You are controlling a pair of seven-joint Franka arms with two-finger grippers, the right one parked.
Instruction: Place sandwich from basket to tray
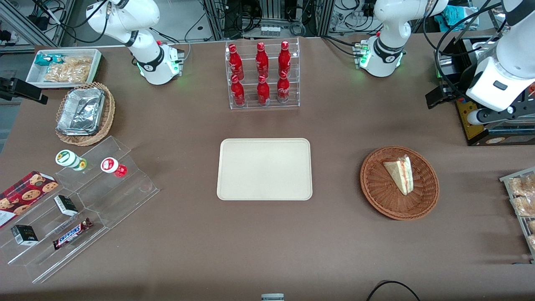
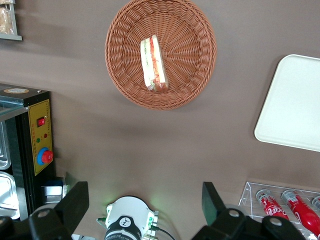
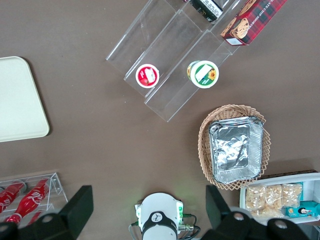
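The sandwich (image 1: 400, 174), a pale bread wedge with red and green filling, lies in the reddish-brown wicker basket (image 1: 378, 194), toward the working arm's end of the table. The cream tray (image 1: 264, 169) sits bare at the table's middle, beside the basket. My left gripper (image 2: 144, 202) hangs high over the table, farther from the front camera than the basket and near its own arm's base. Its fingers (image 2: 75, 205) are spread wide with nothing between them. The wrist view shows the sandwich (image 2: 154, 62) in the basket (image 2: 192, 45), well apart from the gripper, and one end of the tray (image 2: 295, 105).
A clear rack of red bottles (image 1: 262, 75) stands farther back than the tray. A black and yellow box with a red button (image 1: 480, 125) sits near the gripper. A snack rack (image 1: 522, 200) lies at the working arm's table edge. Acrylic steps (image 1: 83, 200) and a foil-tray basket (image 1: 85, 113) are toward the parked arm's end.
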